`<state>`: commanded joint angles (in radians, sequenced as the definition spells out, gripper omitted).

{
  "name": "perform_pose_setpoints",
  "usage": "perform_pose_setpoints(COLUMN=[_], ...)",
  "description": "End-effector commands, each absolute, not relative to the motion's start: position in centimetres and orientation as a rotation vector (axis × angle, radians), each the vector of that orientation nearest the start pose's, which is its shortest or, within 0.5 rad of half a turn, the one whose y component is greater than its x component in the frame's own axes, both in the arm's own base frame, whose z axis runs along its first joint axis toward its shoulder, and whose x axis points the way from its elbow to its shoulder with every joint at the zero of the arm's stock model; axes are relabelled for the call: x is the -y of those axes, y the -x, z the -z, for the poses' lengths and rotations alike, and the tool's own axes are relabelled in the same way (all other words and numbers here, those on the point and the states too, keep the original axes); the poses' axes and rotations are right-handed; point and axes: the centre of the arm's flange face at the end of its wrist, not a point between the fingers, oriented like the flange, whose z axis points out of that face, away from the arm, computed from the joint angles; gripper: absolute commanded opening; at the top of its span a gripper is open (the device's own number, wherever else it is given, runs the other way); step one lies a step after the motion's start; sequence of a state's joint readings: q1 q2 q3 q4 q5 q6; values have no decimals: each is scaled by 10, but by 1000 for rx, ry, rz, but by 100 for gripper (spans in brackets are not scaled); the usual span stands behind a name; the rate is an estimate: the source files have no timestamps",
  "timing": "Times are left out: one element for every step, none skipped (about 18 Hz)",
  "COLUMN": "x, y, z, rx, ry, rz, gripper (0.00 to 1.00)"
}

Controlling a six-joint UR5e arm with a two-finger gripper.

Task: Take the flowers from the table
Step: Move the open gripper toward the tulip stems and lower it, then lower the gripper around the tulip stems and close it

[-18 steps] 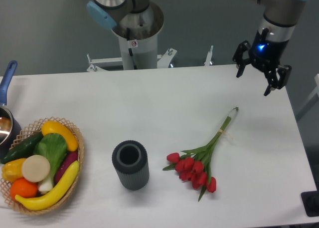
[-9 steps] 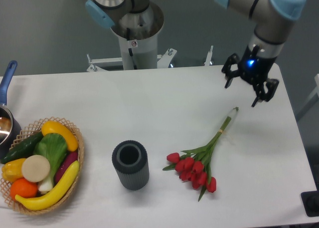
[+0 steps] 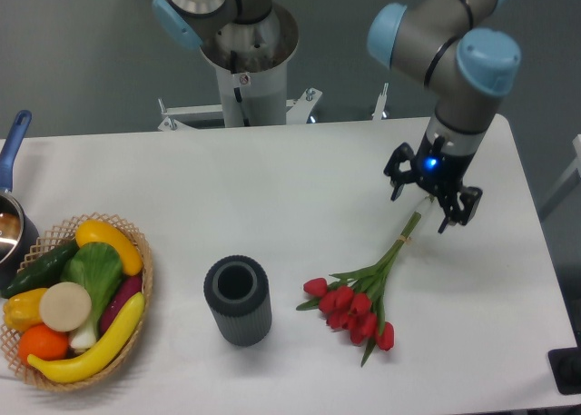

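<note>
Hovering over the far, thin end of the stems, our black two-finger gripper (image 3: pixel 432 194) is spread wide and holding nothing, its fingers standing either side of the stem tip as seen from above; whether they are touching it we cannot tell. We are looking at the bunch of red tulip buds with long thin green stems and leaves (image 3: pixel 368 292) lying flat on the large white rectangular tabletop with rounded corners (image 3: pixel 300 179), right of centre, with the buds toward the near edge and the stems running up and to the right toward the gripper. We are judging the bunch to be light and soft: the stems look slender and bendy, the buds easy to crush. We are thinking the best hold is on the gathered stems near the pale tie, where they are bundled and firmest, not on the heads. Gripped at the very tip, the heavier bud end is likely to droop. A dark grey ribbed cylinder (image 3: pixel 238 300) is standing to the left, well apart from the flowers.
</note>
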<state>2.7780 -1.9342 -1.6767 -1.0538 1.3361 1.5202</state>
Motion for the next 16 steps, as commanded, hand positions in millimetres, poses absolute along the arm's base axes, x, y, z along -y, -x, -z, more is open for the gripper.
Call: perform_pose_setpoints(x=[-362,-364,-370,-376,-380,-382,-384,-389,-392,-395,-396,-398,-398,-399,-398,-398], y=[513,515,513,512,515,517,520,520,523,525,528,530,532,531,530,528], z=[-284,-278,-271,-265,-262,-257,-251,-247,-245,-240,-235,-232,-227,-223,-218,-214], rx=[-459,-449,-439,-429,-421,-414,-408,-408,-404,-399,-392,-392,-389,-390,-387,-391], ry=[2868,2871,2875,2878,2878,2880,2880,2880,2882,2884,2887,2888,2890,2891,2893,2893], rz=[18,30,50,63,57,60,59,60,57,65,71,76,87,91,104,107], gripper=[100,100,100,100,100,100,100,100,100,100,100,100,100,100,100,100])
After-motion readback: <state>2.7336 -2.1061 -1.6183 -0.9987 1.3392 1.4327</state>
